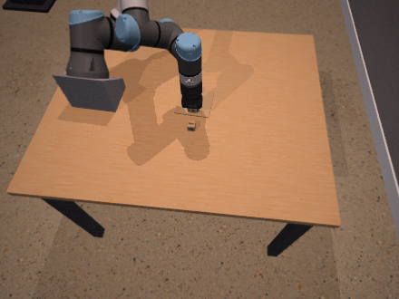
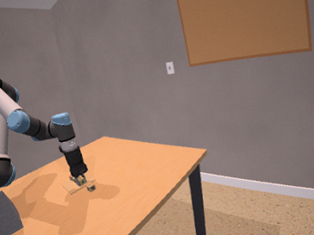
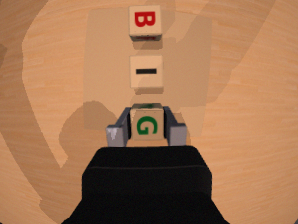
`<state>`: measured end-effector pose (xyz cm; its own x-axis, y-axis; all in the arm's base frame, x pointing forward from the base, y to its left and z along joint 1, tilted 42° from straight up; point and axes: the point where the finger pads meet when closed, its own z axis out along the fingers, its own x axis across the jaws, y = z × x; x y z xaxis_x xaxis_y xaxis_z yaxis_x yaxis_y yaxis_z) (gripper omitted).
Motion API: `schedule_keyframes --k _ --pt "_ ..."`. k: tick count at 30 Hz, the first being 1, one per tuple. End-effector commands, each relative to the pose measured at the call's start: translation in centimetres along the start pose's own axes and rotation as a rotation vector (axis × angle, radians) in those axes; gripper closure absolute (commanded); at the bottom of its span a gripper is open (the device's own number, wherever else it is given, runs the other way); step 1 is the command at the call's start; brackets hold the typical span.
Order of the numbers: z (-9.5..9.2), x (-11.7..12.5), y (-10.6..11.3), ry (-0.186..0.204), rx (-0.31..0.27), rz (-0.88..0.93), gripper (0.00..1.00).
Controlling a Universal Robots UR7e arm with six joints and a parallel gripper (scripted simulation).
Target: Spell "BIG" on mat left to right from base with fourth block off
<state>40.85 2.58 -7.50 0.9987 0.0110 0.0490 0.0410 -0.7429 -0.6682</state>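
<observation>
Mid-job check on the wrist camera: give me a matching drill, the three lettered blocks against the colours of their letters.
Things:
1. pale cube block marked B
2. pale cube block marked I
3. pale cube block marked G, gripped in the black hand

Letter colours:
a. green
b. red
c. black

Pairs: 1-b; 2-c; 3-a
</observation>
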Motion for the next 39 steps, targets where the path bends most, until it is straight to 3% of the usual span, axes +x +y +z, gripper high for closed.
schedule_keyframes --k 1,39 --pt "0.07 -0.01 -0.01 0.0 0.001 0.001 0.43" --pt "0.5 -0.04 -0.04 -0.001 0.002 0.001 0.43"
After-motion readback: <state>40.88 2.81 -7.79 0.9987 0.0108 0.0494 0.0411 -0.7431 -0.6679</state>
